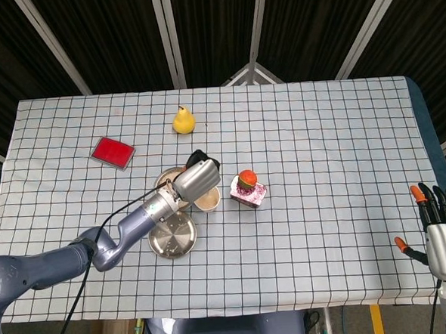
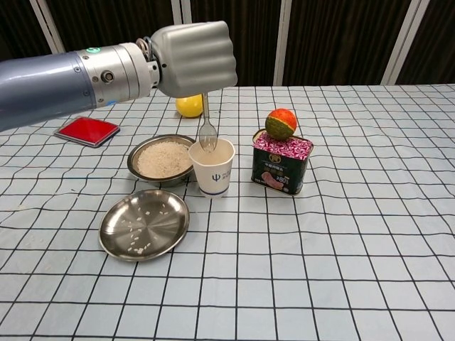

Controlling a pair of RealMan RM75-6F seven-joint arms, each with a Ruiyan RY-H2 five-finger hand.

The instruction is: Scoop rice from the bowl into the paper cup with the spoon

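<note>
My left hand (image 2: 193, 58) (image 1: 196, 179) is closed in a fist around the handle of a metal spoon (image 2: 207, 131). The spoon hangs nearly upright, its bowl just at the mouth of the white paper cup (image 2: 212, 167) (image 1: 207, 200). Left of the cup stands the metal bowl of white rice (image 2: 163, 159) (image 1: 167, 177). My right hand (image 1: 444, 233) hovers at the table's right front corner, fingers spread, holding nothing; only the head view shows it.
A flat steel plate (image 2: 144, 224) with scattered rice grains lies in front of the bowl. A pink-topped can (image 2: 281, 163) with an orange fruit (image 2: 281, 123) on it stands right of the cup. A yellow pear (image 1: 183, 120) and a red card (image 1: 113, 152) lie further back.
</note>
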